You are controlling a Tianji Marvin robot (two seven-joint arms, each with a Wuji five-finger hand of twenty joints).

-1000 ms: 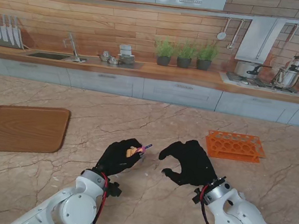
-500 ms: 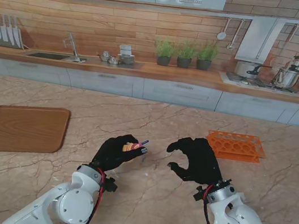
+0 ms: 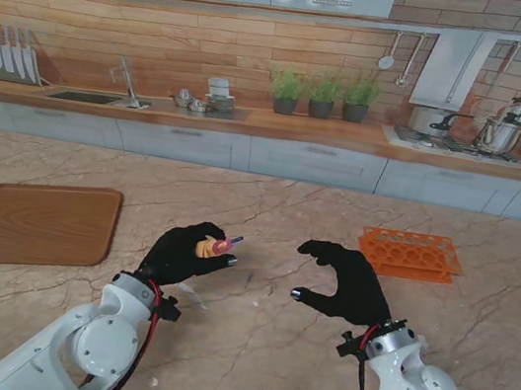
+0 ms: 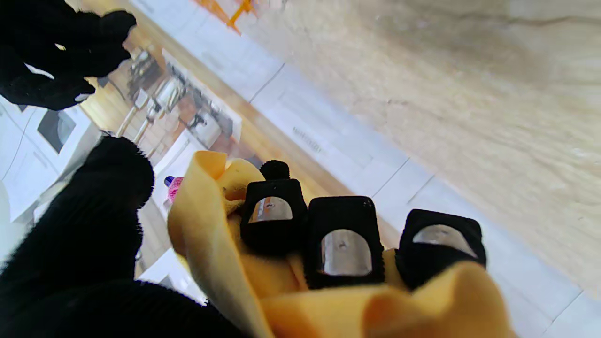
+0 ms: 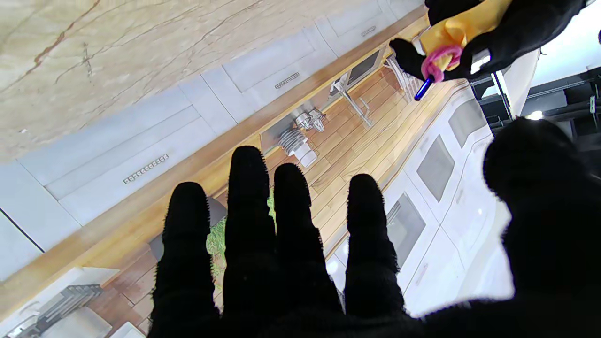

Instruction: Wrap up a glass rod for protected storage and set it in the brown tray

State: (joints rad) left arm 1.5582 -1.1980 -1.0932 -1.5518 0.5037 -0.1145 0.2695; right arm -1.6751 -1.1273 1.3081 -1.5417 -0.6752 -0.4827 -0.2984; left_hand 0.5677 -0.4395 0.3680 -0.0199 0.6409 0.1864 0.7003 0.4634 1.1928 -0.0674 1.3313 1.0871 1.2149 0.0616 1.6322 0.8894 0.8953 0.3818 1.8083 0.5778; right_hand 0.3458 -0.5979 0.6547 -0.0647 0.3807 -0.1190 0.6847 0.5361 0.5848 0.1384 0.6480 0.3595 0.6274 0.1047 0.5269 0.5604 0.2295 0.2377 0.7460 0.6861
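Both gloved hands are black, the cloth [image 3: 206,246] is yellow with a pink band [image 5: 439,60], the tray [image 3: 36,223] brown, the rack [image 3: 409,254] orange, the table [image 3: 254,354] beige-veined marble.

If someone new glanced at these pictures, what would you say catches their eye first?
Probably the left hand, raised over the marble table and closed on a yellow cloth bundle with a pink band and the rod's blue tip poking out. The right hand hovers open nearby, and the brown tray waits far left.
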